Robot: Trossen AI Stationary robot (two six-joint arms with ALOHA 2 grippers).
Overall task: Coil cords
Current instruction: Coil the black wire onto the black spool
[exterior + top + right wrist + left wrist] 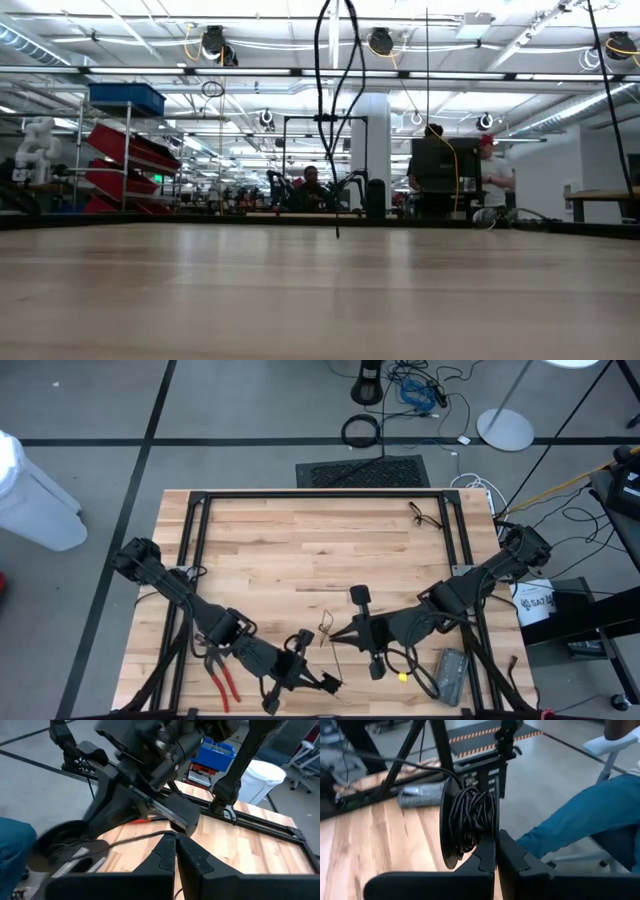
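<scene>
The left gripper [495, 855] is pinched shut on the rim of a round dark spool [465, 827], thin black cord [472, 817] wound about its hub directly ahead of the fingertips. The disc stands on edge, its axis running across the fingers. Just beyond it, toward table centre, the right gripper [175, 851] is also shut, nipping a free run of the cord [135, 839] that leads to the spool. The left arm is nearer; red-handled pliers [222, 678] lie beside it.
</scene>
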